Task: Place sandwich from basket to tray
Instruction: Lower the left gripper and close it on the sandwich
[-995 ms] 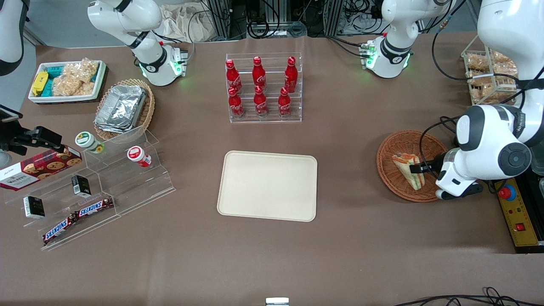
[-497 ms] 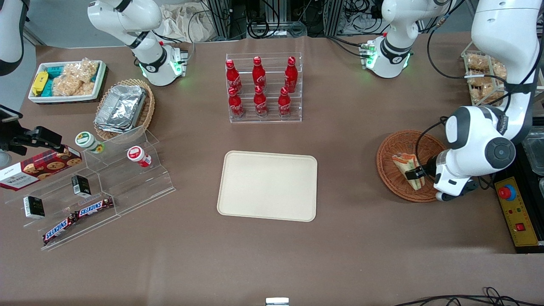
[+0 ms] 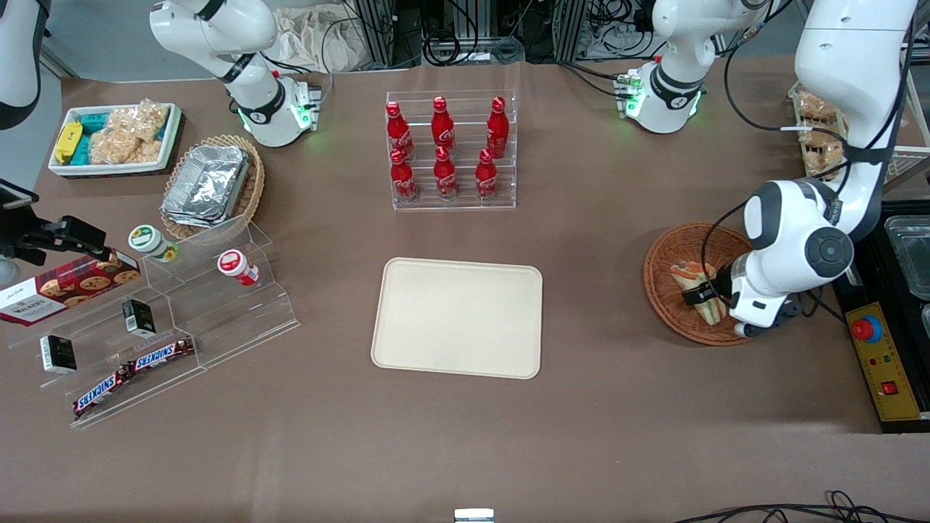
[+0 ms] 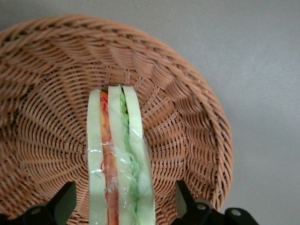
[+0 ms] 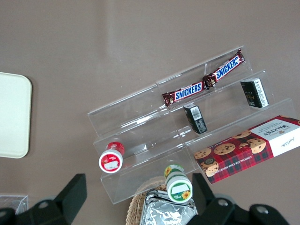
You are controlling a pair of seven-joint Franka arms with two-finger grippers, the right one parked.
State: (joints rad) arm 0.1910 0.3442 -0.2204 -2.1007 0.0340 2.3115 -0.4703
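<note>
The clear-wrapped sandwich (image 3: 689, 274) lies in the reddish-brown wicker basket (image 3: 661, 254) toward the working arm's end of the table. My left gripper (image 3: 703, 294) is above the basket and open. In the left wrist view its fingertips (image 4: 63, 202) stand on either side of the sandwich (image 4: 119, 154), with a gap of basket weave (image 4: 187, 117) showing at each side. The gripper's mid-point (image 4: 124, 206) falls on the sandwich's thick end. The cream tray (image 3: 458, 317) lies flat at the table's middle, with nothing on it.
A rack of red bottles (image 3: 450, 149) stands farther from the front camera than the tray. A yellow control box with a red button (image 3: 879, 349) lies beside the basket. A clear stepped shelf of snacks (image 3: 160, 319) stands toward the parked arm's end.
The left arm has come down toward the sandwich, with little sideways movement. The sandwich still lies in the basket.
</note>
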